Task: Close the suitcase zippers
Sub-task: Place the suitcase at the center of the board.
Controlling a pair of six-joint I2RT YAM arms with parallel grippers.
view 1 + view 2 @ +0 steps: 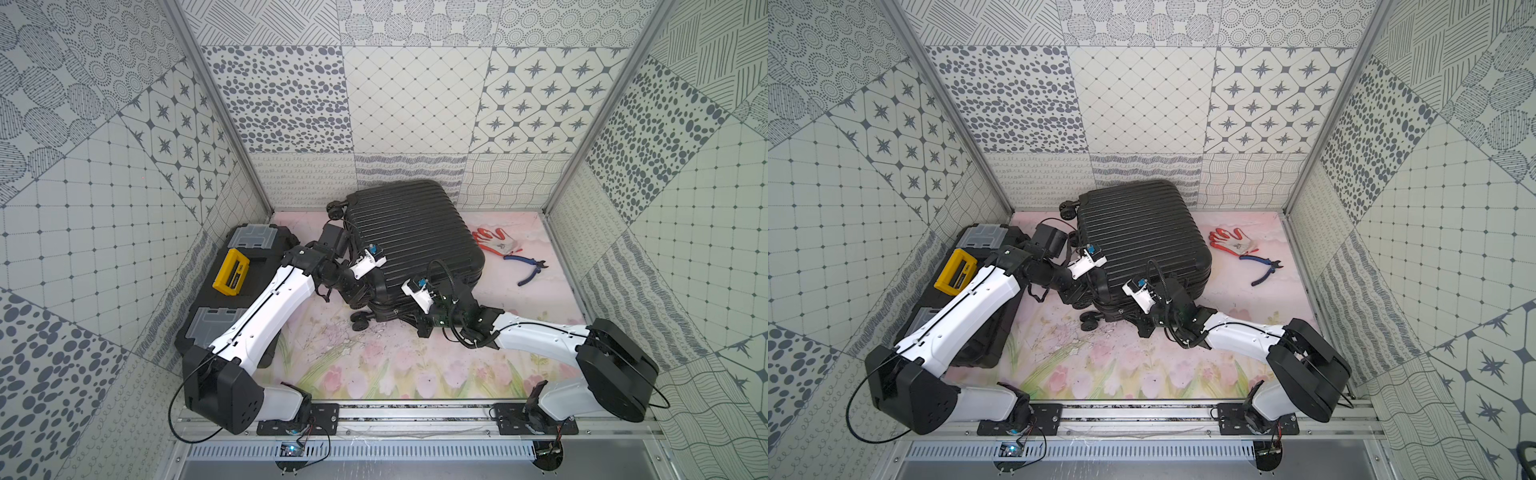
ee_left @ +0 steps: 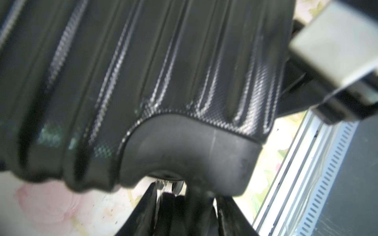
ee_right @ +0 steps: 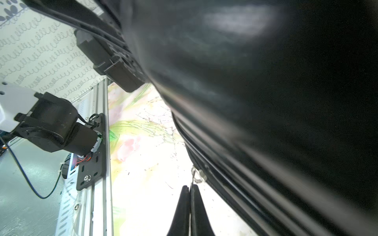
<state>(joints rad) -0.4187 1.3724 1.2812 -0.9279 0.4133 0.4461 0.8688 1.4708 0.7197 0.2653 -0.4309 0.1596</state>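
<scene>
Jaws of the right gripper (image 3: 191,187) are pressed together on the thin metal zipper pull (image 3: 193,178). The pull hangs from a small silver slider (image 3: 199,173) on the black zip track (image 3: 218,187), which runs along the near edge of the small black hard-shell suitcase (image 1: 415,232) with ribbed shell.

Jaws of the left gripper (image 2: 184,193) stand partly apart on either side of a black caster (image 2: 194,204) under the smooth moulded corner cap (image 2: 184,147) of the case. Blur hides whether they clamp it.

Suitcase: lies flat at the back middle of the pink floral-print counter (image 1: 374,374), one shell on top of the other. Its far edge is near the back wall and its wheels are turned to the robot's left, as both top views show. The left arm meets it at the near wheel corner, the right arm at the near edge.

Black plastic toolbox (image 1: 270,245) with yellow handle (image 1: 230,272) and grey clear lids: on the counter at the left, beside the case, partly under the left arm.

Red-and-white work glove (image 1: 496,243) and blue-handled pliers (image 1: 528,268): on the counter to the right of the case and apart from it. The pliers lie just beside the glove, on its near side.
</scene>
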